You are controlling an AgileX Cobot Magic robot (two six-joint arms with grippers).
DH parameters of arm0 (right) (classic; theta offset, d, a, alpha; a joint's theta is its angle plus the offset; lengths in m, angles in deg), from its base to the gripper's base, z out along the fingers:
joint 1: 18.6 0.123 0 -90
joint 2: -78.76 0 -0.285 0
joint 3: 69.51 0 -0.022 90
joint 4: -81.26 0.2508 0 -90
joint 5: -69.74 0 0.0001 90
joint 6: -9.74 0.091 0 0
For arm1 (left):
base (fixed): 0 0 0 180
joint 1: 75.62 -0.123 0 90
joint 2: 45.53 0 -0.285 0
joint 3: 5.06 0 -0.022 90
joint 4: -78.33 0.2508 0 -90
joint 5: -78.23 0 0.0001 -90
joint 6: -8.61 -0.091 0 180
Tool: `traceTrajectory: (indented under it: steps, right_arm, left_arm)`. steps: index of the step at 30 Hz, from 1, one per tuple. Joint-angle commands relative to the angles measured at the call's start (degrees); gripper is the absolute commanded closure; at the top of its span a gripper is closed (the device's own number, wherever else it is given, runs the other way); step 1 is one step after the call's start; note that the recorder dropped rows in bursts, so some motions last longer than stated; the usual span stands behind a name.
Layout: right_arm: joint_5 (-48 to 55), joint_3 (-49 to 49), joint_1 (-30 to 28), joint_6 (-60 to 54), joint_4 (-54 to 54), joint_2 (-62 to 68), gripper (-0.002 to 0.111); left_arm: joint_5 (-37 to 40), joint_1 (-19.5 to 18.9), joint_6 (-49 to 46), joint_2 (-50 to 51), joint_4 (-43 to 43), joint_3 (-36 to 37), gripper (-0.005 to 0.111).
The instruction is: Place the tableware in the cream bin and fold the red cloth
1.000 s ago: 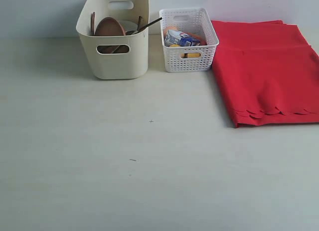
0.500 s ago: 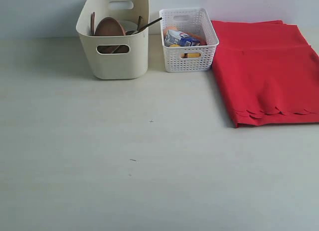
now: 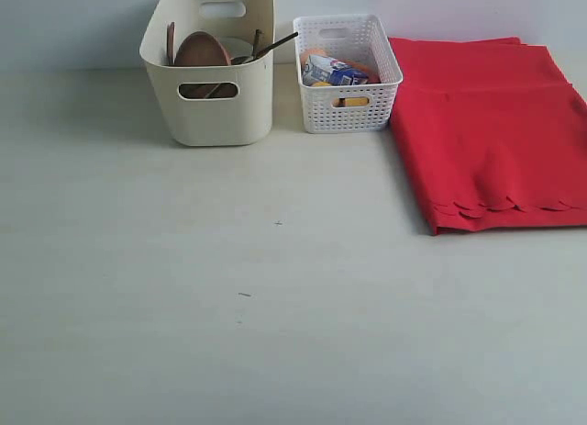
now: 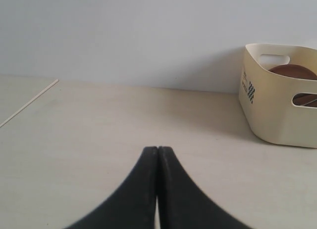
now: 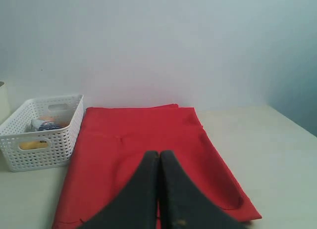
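**While Both Grippers Were Shut, Tableware Sat in the Cream Bin**

Where the pale table (image 3: pixel 275 306) met the far wall, the cream bin (image 3: pixel 209 113) stood upright at far left. A round brown plate (image 3: pixel 202 50) leaned on edge inside it. A dark spoon handle (image 3: pixel 275 46) poked over the bin's right rim, toward the white lattice basket (image 3: pixel 348 108) just beside it. That basket held a blue-white carton (image 3: pixel 335 72) and a yellow item (image 3: pixel 354 102) that was too small to name.

The red cloth (image 3: pixel 491 131) lay folded flat at far right, its left edge against the basket and its scalloped edge on the near side.

The left gripper (image 4: pixel 158 149) had its black fingers pressed together on nothing, above bare table, with the bin ahead of it. The right gripper (image 5: pixel 159 153) was likewise pressed together and empty, with the cloth spread beyond its tips.
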Motion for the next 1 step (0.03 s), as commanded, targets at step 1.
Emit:
traceTrajectory:
  steps: [1]
  right_arm:
    - [-0.06, 0.27, -0.30, -0.34, -0.18, -0.36, 0.108]
  left_arm:
    - [0.04, -0.07, 0.00, -0.30, -0.35, 0.13, 0.106]
